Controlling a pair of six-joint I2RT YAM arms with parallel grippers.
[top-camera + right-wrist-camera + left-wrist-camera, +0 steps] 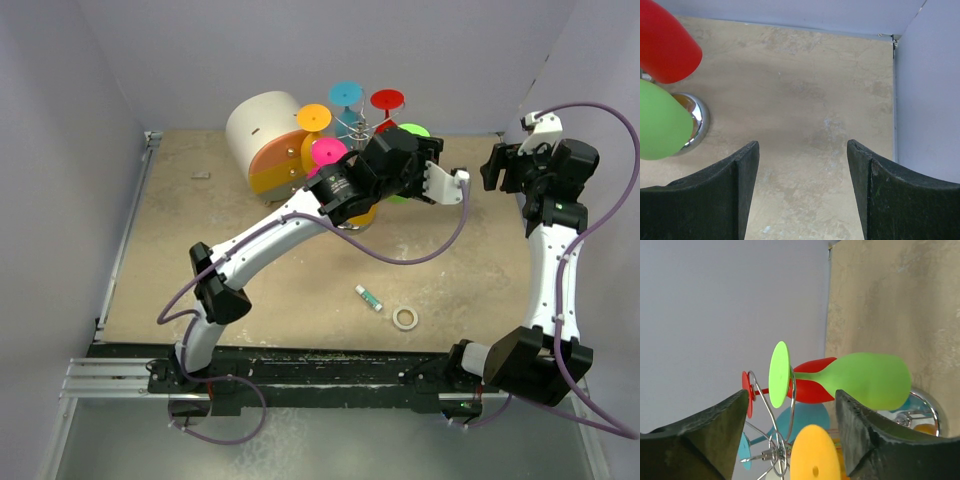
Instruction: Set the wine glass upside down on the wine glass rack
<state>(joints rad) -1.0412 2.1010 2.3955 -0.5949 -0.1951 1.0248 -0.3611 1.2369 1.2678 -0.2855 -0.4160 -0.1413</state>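
Observation:
The wine glass rack [358, 125], a silver wire stand, stands at the back of the table with several coloured wine glasses hanging upside down on its arms. In the left wrist view its wire hub [772, 450] and chrome base [929, 405] show behind a green glass [865, 380], a red glass [812, 387] and a teal one. The round foot of a yellow wine glass [815, 452] sits between my left gripper's fingers without touching either; its stem and bowl are mostly hidden behind the foot and the right finger. My left gripper [791, 392] is open. My right gripper [803, 150] is open and empty, right of the rack's base [699, 122].
A white-and-orange round drawer box [265, 140] stands left of the rack. A small green-and-white tube [368, 297] and a roll of tape [405, 318] lie near the front. Walls close the back and both sides; the right gripper [497, 165] hovers close to the right wall.

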